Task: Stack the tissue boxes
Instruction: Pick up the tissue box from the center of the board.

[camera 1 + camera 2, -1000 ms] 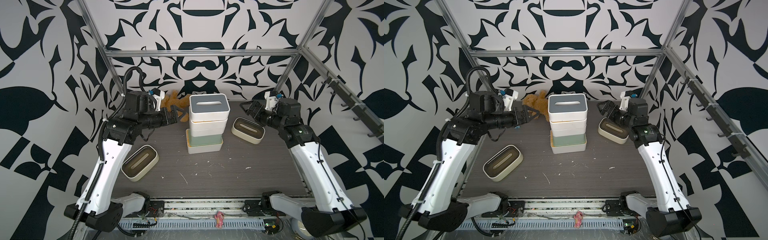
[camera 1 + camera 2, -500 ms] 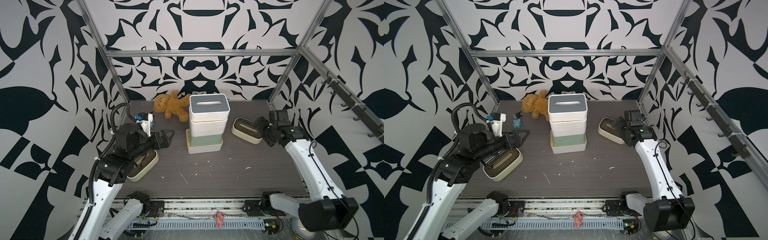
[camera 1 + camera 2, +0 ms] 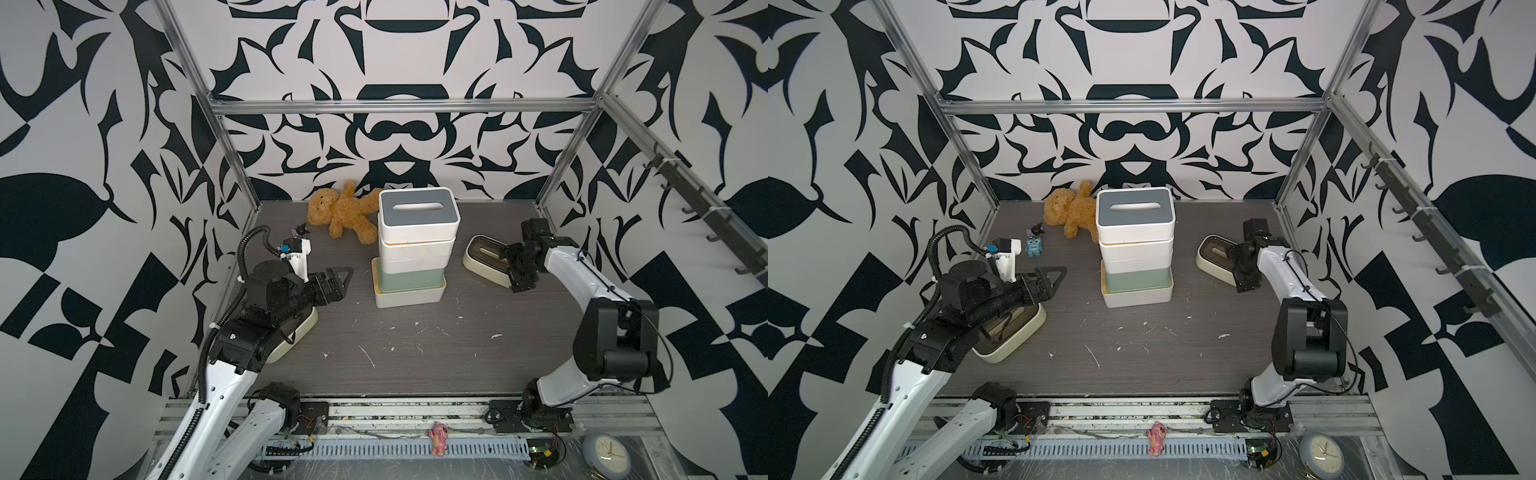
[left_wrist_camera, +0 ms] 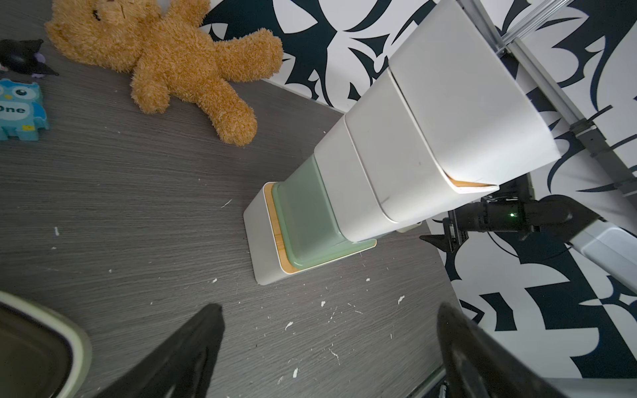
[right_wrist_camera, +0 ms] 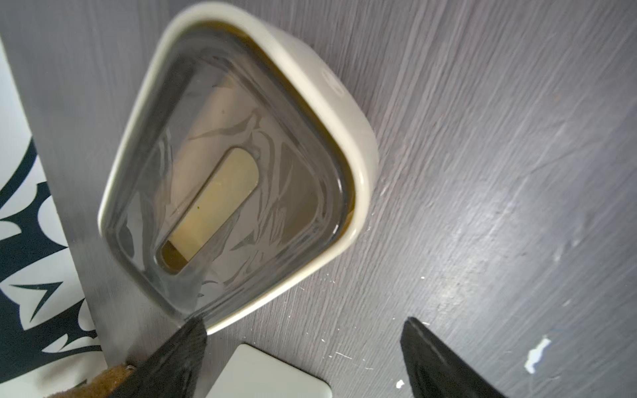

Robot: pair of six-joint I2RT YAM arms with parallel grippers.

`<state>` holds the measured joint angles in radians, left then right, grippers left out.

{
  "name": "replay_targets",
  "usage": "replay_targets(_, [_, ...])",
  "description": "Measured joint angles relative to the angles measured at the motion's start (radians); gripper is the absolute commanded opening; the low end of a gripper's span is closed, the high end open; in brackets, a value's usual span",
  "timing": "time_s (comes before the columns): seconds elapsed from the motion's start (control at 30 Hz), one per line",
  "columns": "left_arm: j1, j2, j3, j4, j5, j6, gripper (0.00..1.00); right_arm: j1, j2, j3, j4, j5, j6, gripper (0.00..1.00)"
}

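Tissue boxes stand five high at mid-desk: a white one with a bamboo lid at the base, then sage green, two more white, and a grey-lidded one on top. Two rounded ones with dark slotted lids lie apart from the stack. The right cream box sits just before the right tool, spread wide with one tip at its rim; the left cream box lies near the left tool, released and empty. The shells look stiff, light and slick. A grip across the short width, low on the walls, seems safest, since the lids may lift off.
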<state>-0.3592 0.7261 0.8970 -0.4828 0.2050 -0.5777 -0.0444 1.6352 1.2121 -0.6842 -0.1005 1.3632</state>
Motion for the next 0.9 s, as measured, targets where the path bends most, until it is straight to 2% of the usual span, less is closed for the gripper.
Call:
replay_targets(0.37, [0.0, -0.016, -0.007, 0.012, 0.0, -0.017, 0.99, -0.014, 0.123, 0.082, 0.002, -0.019, 0.156, 0.9])
replay_targets(0.63, [0.0, -0.029, -0.02, 0.014, 0.0, -0.037, 0.99, -0.035, 0.211, 0.106, 0.004, -0.027, 0.188, 0.88])
replay_targets(0.9, [0.0, -0.031, -0.035, 0.017, 0.0, -0.062, 0.99, -0.04, 0.245, 0.122, 0.003, -0.035, 0.2, 0.81])
